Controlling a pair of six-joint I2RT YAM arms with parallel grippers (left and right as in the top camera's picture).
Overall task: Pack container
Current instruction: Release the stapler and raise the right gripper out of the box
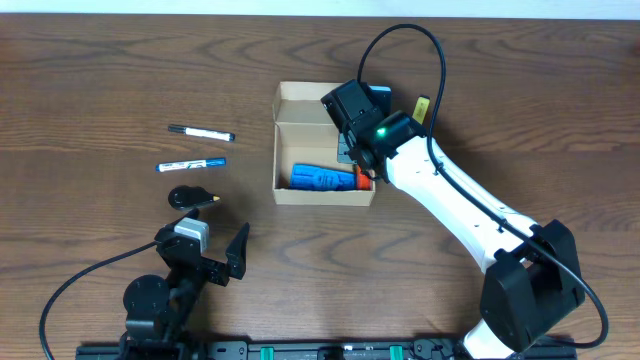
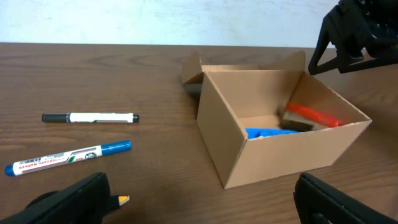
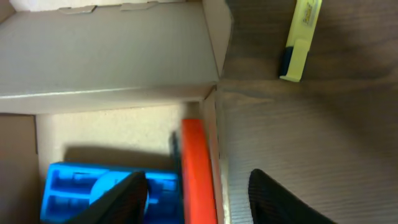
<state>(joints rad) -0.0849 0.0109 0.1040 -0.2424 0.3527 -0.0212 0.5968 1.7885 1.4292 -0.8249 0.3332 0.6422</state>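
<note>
— Mid-table, a bit toward the far edge: cardboard box (image 1: pixel 300 103), flap lid open on its far side. Blue item (image 1: pixel 322 178) and orange marker (image 2: pixel 314 115) lie inside. Right gripper (image 3: pixel 198 186) hangs over the box's right wall, jaws spread, pinching nothing.
— One finger each side of that wall?
— Looks so in the wrist view: one over the blue item, one over bare table. The marker lies between them, against the wall.
— Then my call is that the drop-off is done. The fingers are already above the wall, clear of it.
— Next pick?
— Yellow highlighter (image 1: pixel 422 108), just beside the box toward the right edge. Closest. Set jaws across the barrel, not along it.
— Left gripper (image 1: pixel 215 258)?
— Jaws spread, empty, by the near edge. Black-capped marker (image 1: pixel 200 132), blue-capped marker (image 1: pixel 190 163) and black rounded item (image 1: pixel 192 197) with a yellow tip lie toward the left edge, apart from the box. Those suit it.
</note>
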